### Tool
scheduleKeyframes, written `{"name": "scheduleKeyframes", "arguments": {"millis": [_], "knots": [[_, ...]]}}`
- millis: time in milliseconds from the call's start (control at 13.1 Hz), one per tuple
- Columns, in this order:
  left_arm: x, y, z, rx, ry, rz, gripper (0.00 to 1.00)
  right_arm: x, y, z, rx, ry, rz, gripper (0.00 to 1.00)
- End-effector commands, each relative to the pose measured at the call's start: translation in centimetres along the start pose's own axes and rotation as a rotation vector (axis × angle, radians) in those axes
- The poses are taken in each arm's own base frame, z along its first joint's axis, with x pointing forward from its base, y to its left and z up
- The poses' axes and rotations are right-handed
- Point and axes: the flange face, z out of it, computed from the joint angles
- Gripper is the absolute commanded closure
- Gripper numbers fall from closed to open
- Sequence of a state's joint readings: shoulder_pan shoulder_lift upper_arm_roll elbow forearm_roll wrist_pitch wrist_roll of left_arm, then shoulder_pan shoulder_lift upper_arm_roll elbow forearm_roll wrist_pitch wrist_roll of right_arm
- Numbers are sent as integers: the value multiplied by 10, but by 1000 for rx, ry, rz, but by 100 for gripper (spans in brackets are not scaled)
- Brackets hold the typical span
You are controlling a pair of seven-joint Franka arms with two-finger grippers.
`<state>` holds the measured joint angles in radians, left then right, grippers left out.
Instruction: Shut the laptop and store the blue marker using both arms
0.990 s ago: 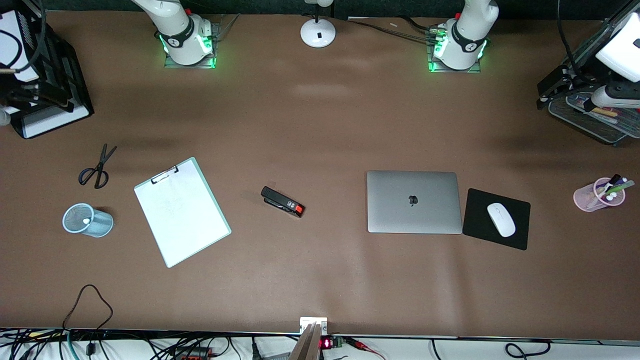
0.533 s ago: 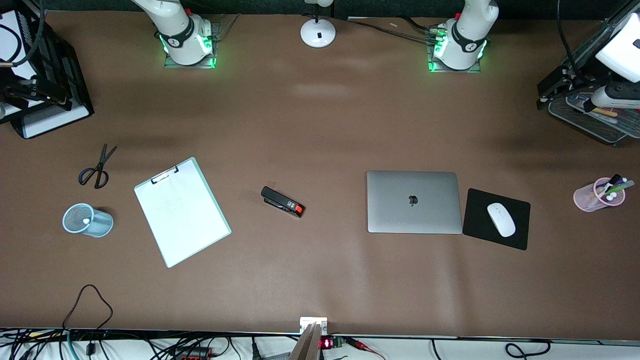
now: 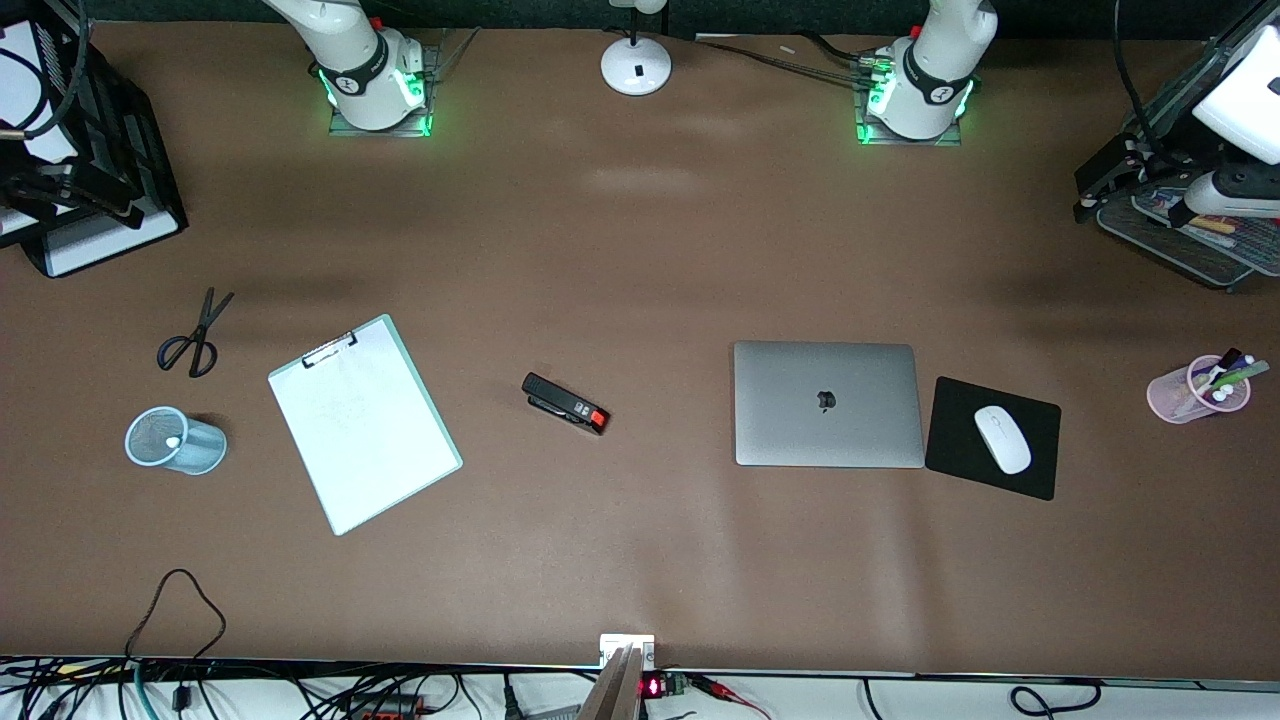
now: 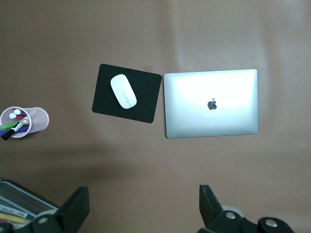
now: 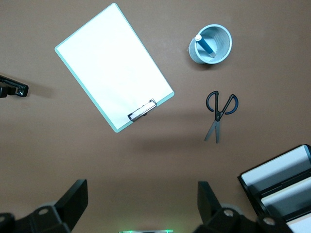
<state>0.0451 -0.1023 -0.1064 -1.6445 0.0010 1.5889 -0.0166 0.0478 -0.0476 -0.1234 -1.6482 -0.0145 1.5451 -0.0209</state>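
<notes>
On the counter [image 3: 640, 250] I count one laptop [image 3: 827, 403], one mouse [image 3: 1002, 439] on one black pad [image 3: 950, 440], one stapler [image 3: 565, 403], one clipboard [image 3: 364, 423], one pair of scissors [image 3: 193, 338], two cups and two arms.

The laptop is the landmark. It lies shut and flat: slim silver-grey, dark apple logo on the lid. The pad touches its edge toward the left arm's end. The pink cup [image 3: 1195, 390] of pens stands well apart toward that same end. The stapler, then the clipboard, lie toward the right arm's end.

The blue marker [image 5: 205, 45] stands in the pale-blue mesh cup [image 3: 175, 440], well apart from the laptop, past the clipboard.

Nothing on the counter has moved since the earlier frame.

The left gripper [image 4: 141, 206] hangs high above the counter near the laptop, fingers spread, empty. The right gripper [image 5: 141, 204] hangs above the clipboard's end, fingers spread, empty.
</notes>
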Motion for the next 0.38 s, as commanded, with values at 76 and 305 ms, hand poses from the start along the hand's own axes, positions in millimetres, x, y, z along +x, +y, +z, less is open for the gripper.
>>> {"name": "scheduleKeyframes", "arguments": {"millis": [76, 305], "knots": [[3, 1, -4, 1, 13, -5, 0, -7, -2, -10, -7, 6, 13, 0], [4, -1, -15, 1, 32, -5, 0, -7, -2, -11, -4, 8, 12, 0]]}}
